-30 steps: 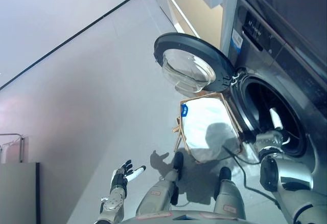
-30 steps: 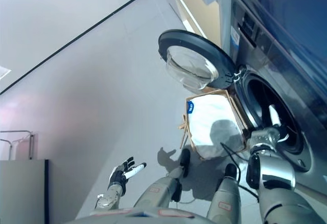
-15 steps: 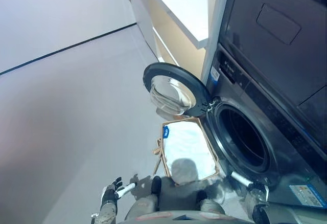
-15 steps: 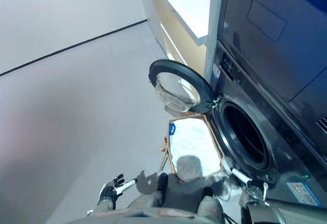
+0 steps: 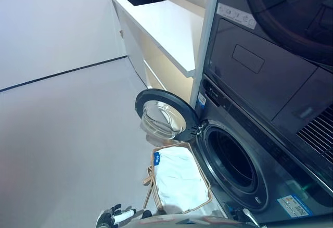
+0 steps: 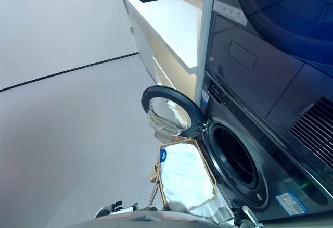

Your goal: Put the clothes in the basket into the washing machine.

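Note:
The grey washing machine (image 5: 244,186) stands at the right with its round door (image 5: 161,117) swung open to the left and its dark drum (image 5: 231,157) showing. A wicker basket (image 5: 154,186) with a white lining and white cloth (image 5: 179,178) in it stands on the floor in front of the drum, under the door. My left hand (image 5: 112,217) shows at the bottom edge, left of the basket, open and empty. My right hand (image 5: 244,217) just shows at the bottom edge below the drum, apart from the basket.
A second dark machine (image 5: 265,51) is stacked above the washer. A white counter (image 5: 166,22) with a sink and pale cabinets runs along the back beside the machines. Grey floor (image 5: 67,134) spreads to the left up to a white wall.
The camera has tilted up, so the whole picture has shifted and both hands now sit at the bottom edge. My right hand, at the drum's mouth a second ago, is now below it.

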